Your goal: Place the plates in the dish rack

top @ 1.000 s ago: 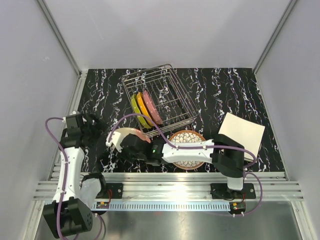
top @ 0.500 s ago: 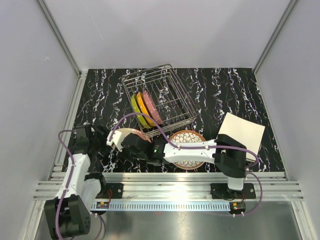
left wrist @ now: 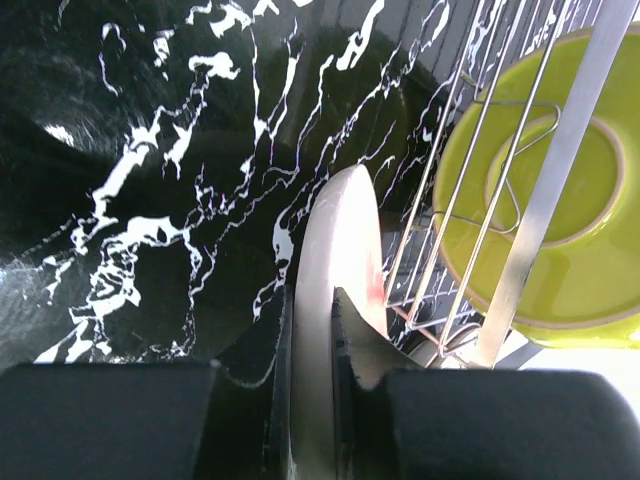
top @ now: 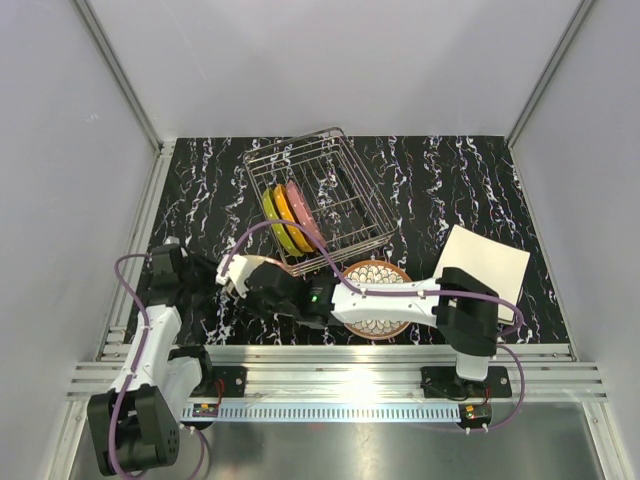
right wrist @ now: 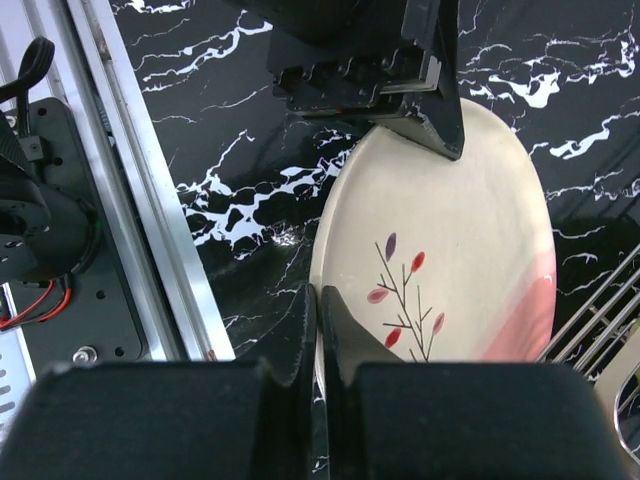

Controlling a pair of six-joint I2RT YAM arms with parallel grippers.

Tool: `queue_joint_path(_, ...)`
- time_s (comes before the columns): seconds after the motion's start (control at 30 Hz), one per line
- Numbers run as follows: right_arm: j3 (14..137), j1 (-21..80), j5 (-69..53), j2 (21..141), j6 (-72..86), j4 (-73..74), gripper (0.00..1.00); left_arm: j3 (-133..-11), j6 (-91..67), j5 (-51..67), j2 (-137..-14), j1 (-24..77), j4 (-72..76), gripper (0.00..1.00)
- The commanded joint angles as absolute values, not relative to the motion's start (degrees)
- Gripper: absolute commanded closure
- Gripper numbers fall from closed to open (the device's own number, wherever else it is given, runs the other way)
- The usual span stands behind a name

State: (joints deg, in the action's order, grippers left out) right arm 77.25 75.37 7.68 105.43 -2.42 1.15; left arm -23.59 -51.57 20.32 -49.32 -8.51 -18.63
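Though largely hidden from above, 1 cream plate point(right wrist: 450, 230) is clamped by the left jaws.

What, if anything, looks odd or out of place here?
Nothing spilled or broken. One oddity: the cream plate, held on edge beside the dish rack, is pinched by the left gripper while the right gripper is shut empty beside it.

Cream plate point(left wrist: 335, 250) edge-on between the jaws

White-shelled arms point(top: 385, 300) with black joints trail purple cables point(top: 470, 293); one seemingly shows a green light point(top: 313, 296).
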Motion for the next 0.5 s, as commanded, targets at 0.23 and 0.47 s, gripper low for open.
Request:
queue_joint_path(0.23,74.5,75.8,8.6,96.5,1.6,-2.2,0.38,-31.0,-49.8,18.6,-46.4,-8.3,-22.0,0.98)
queue_joint_path(0.47,70.8,77.7,15.5,95.3,-1.4,-2.6,0.22,-33.5,-49.3,20.2,-46.2,-8.3,-27.5,0.98)
